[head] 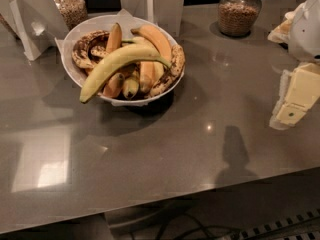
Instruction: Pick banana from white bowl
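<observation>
The banana [118, 63], long, pale yellow-green and unspotted, lies across the top of the pile in the white bowl [90, 27], with one end sticking out over the bowl's front left rim. Shorter orange-yellow bananas [156, 40] and brown-spotted ones [88, 48] lie under and around it. My gripper [294, 100], cream and white, hangs at the right edge of the view above the counter, far to the right of the bowl and holding nothing that I can see.
The bowl stands on a grey counter [165, 149] whose front edge runs along the bottom. Two glass jars [239, 11] [70, 6] of grain stand at the back. White card stands [27, 26] [152, 4] sit behind and left of the bowl.
</observation>
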{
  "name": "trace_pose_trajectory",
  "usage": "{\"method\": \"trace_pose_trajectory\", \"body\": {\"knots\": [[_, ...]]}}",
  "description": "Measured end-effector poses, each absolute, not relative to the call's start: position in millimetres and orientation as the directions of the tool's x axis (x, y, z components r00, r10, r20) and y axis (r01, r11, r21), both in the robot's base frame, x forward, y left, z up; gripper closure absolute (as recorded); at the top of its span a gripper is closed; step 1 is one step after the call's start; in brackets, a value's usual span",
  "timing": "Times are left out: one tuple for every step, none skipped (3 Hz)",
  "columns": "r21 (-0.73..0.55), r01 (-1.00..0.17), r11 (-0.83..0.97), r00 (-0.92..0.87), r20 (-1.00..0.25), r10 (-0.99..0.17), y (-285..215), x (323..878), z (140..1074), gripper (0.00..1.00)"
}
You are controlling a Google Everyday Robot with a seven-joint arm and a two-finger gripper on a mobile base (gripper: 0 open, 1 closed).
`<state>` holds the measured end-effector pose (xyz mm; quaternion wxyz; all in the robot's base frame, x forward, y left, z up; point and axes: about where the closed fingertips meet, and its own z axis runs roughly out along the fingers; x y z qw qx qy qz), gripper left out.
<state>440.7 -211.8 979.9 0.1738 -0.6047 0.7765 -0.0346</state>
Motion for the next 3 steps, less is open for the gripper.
{"method": "trace_pose_trajectory", "body": {"knots": [[-0.290,-0.924,0.248,-0.157,-0.303,-0.940,-193.4,451.0,983.6,0.00],[-0.330,-0.922,0.205,-0.062,-0.395,-0.917,-158.3,467.2,994.8,0.00],[-0.363,-0.920,0.146,0.050,-0.479,-0.876,-117.4,484.6,1006.1,0.00]]}}
